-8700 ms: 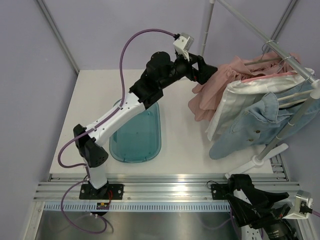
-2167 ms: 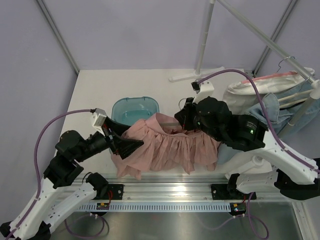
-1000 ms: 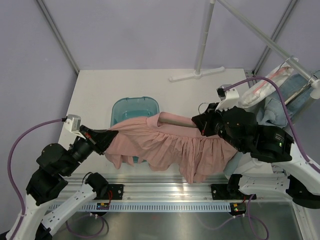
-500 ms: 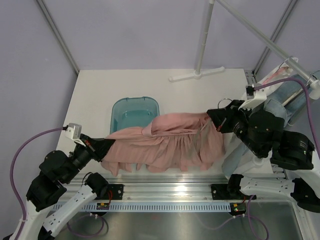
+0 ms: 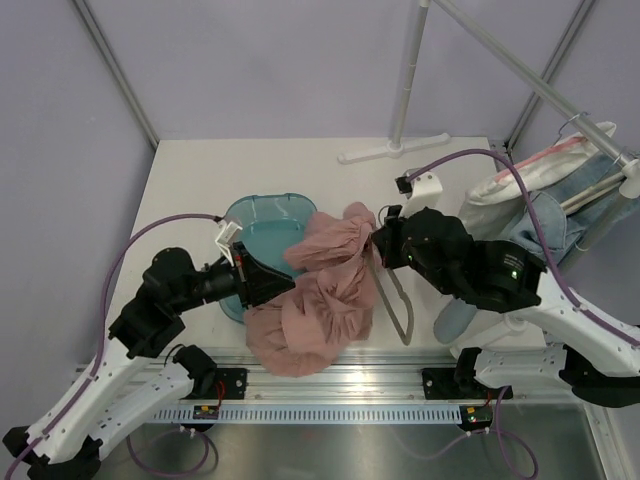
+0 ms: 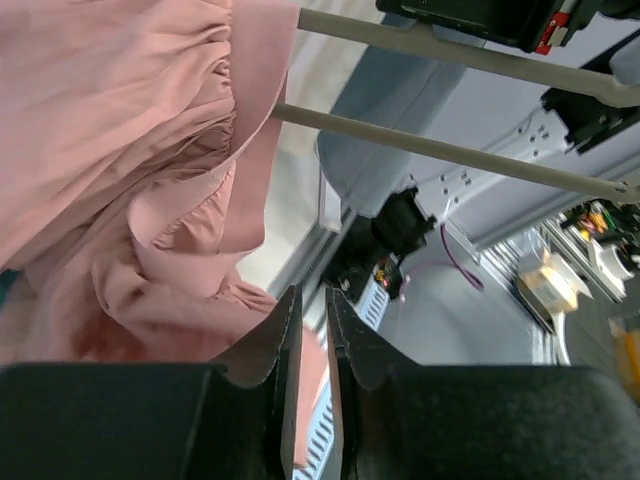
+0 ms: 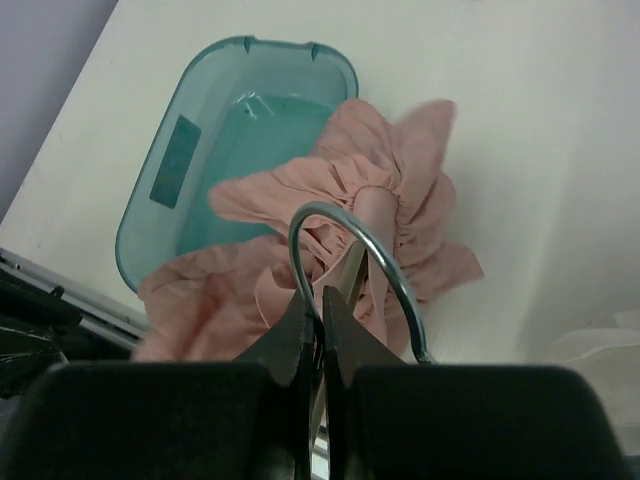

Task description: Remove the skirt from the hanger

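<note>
Centrally, a pink skirt (image 5: 320, 300) sags in a bunched heap between two arms, draped over a teal tub's (image 5: 260, 225) rim onto the white surface (image 5: 200, 180); its waistband is gathered round a beige hanger (image 6: 450, 152); left claw (image 6: 307, 300) nearly closed, holding nothing; right claw (image 7: 321, 300) clamped on the hanger's metal hook.

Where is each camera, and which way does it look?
Top camera: high above and behind the arms, looking down at the table; both arms show, with the pink skirt between them.
Left wrist camera: on the left arm, looking past the left hand at the skirt and hanger.
Right wrist camera: on the right arm, looking down past the right hand at the hanger's hook, skirt and blue tub.
Shared: all three show the skirt.
</note>
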Tool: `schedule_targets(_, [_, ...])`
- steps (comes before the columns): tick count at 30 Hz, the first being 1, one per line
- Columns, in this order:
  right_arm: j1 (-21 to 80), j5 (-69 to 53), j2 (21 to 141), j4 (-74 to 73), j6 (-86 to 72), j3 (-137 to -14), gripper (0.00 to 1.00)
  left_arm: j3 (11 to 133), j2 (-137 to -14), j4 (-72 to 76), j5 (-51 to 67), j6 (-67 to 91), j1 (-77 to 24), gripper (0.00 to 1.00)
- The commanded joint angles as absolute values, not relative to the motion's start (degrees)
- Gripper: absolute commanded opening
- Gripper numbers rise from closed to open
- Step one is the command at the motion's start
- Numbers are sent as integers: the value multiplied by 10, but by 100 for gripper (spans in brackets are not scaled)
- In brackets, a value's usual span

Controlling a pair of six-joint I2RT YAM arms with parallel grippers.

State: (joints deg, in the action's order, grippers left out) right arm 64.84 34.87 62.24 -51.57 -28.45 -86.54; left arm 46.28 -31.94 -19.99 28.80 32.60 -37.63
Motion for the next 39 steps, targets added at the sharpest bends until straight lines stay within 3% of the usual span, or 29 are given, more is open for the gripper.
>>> schedule_targets(1, [646,282,623,-479,-299,-890,0,451,-316,-172,330,332,-375,26])
schedule_targets(6, [646,240,630,-546,-326,-930,0,441,-327,-165,279,318,-375,63])
schedule_targets(8, [646,223,610,-553,-332,-917,0,433,-334,-131,279,323,-376,98])
schedule_targets(17, [647,147,541,-554,-347,-889,0,486,-451,-103,322,213,-375,99])
schedule_targets(26, [647,100,514,-526,-348,-920,0,438,-474,-48,315,200,-388,99])
schedule_targets(34, [646,89,509,-523,-352,-942,0,461,-626,-40,236,179,-473,99])
schedule_targets(39, [647,70,482,-507,-359,-942,0,449,-656,-3,208,176,-501,99])
